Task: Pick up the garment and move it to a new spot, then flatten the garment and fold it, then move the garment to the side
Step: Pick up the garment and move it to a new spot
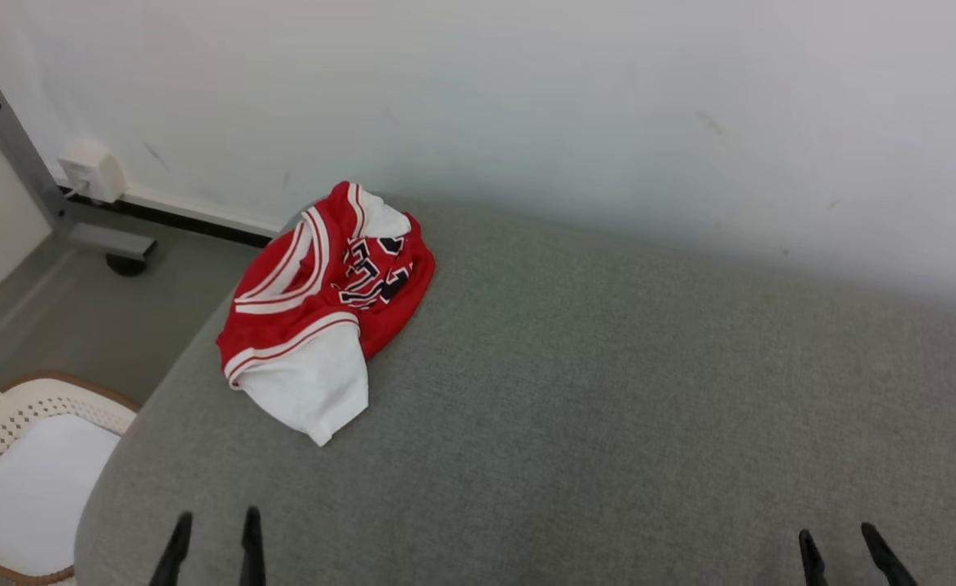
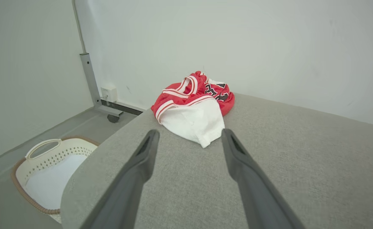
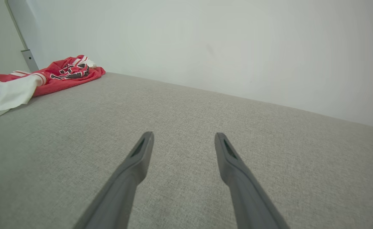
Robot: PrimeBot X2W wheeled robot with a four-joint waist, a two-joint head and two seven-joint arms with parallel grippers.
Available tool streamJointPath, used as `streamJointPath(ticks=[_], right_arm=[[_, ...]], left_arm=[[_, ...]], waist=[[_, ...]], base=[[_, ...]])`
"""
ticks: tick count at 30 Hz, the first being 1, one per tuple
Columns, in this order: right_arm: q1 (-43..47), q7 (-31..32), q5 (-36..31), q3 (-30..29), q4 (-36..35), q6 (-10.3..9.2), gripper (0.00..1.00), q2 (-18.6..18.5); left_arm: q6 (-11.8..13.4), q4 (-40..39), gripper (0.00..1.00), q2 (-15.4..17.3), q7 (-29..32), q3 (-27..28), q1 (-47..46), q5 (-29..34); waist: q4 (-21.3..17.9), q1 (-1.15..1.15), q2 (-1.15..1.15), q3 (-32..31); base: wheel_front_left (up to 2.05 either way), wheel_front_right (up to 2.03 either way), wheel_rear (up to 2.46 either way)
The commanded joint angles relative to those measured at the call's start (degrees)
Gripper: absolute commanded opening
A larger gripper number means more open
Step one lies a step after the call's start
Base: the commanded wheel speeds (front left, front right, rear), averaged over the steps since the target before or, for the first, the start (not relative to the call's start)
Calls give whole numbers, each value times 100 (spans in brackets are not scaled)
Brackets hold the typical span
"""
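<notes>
We hold both grippers low at the near edge of the grey padded surface (image 1: 608, 391). The left gripper (image 1: 217, 514) and the right gripper (image 1: 836, 531) each have their fingers spread apart, with nothing between them. The garment (image 1: 323, 309), a red and white jersey with dark letters, lies crumpled at the far left corner of the surface, close to the wall and just beside the rounded left edge. It is nearer to the left gripper and well apart from the right one.

We think the pickup is not yet begun, and several things can go wrong. The pile is bunched, so a pinch may take only one layer, and the jersey then hangs twisted and is hard to flatten. If we push instead of lift, the cloth may slide over the left edge toward the white basket (image 1: 6, 407) on the floor. If the fingers go too deep, they may catch the soft cover below. The near wall also leaves little room behind the pile.
</notes>
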Motion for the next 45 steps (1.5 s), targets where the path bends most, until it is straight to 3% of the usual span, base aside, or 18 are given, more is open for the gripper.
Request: streamJointPath(ticks=[1,8,15,22,28,29,30,38,45], right_arm=[[-142,2,-3,-29,-57,-12,100,-93],[-546,2,5,-270,-319,-12,100,-573],[-865,3,31,-513,-638,-12,100,-1026],[-1013,5,62,-634,-831,-12,100,-1283],[-1052,6,85,-618,-854,-12,100,-1272],[-1045,6,89,-581,-843,-12,100,-1252],[-1044,6,96,-558,-827,-12,100,-1233],[-968,4,139,-481,-615,-12,100,-1004],[-787,4,171,-308,-338,-12,100,-631]], left_arm=[[-38,1,100,96,-1,46,-224,-3],[-304,685,100,509,179,208,-1918,-143],[-422,1831,100,829,1006,124,-3650,-169],[-270,3364,100,818,1560,44,-4851,-173],[-164,4474,100,843,1412,-54,-5328,-72],[-143,4655,45,849,1401,-33,-5361,-107],[-126,4797,0,868,1357,-24,-5390,-127],[-257,5061,0,1124,847,84,-5520,-267],[-476,4416,0,1399,915,39,-5614,-324]], waist=[[-154,0,0,333],[-406,0,0,1442],[-524,0,0,2387],[-597,0,0,2798],[-682,0,0,2839],[-699,0,0,2813],[-717,0,0,2782],[-828,0,0,2112],[-1050,0,0,1183]], base=[[0,0,0],[0,0,0],[0,0,0],[0,0,0],[0,0,0],[0,0,0],[0,0,0],[0,0,0],[0,0,0]])
